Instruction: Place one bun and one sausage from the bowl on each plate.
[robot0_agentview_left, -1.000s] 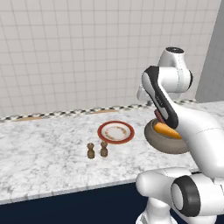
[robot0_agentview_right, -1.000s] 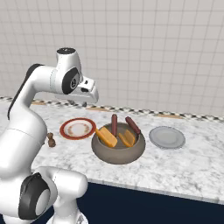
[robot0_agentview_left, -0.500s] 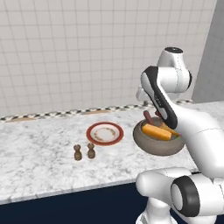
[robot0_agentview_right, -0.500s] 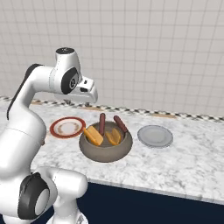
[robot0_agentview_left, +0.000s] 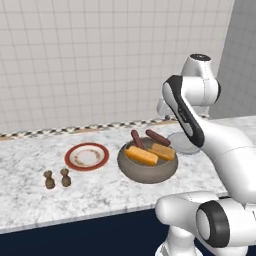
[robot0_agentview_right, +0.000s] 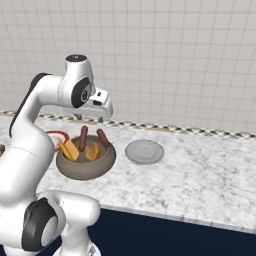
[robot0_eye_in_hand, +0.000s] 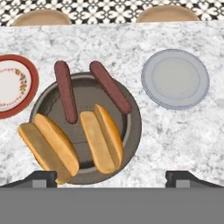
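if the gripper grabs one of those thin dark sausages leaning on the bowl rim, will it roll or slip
Probably. The thin dark reddish-brown sausage is a smooth round rod, so it may roll once freed. It leans over the rim of the wide brownish-grey bowl, so a nudge could tip it out. It looks stiff and light.

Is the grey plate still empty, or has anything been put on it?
Empty. The hand view shows the grey plate bare; both buns and both sausages still lie in the bowl.

No readable text, labels or numbers.

Orange-yellow buns (robot0_eye_in_hand: 101, 138), reddish-brown sausages (robot0_eye_in_hand: 65, 92), red-rimmed plate (robot0_eye_in_hand: 13, 85).
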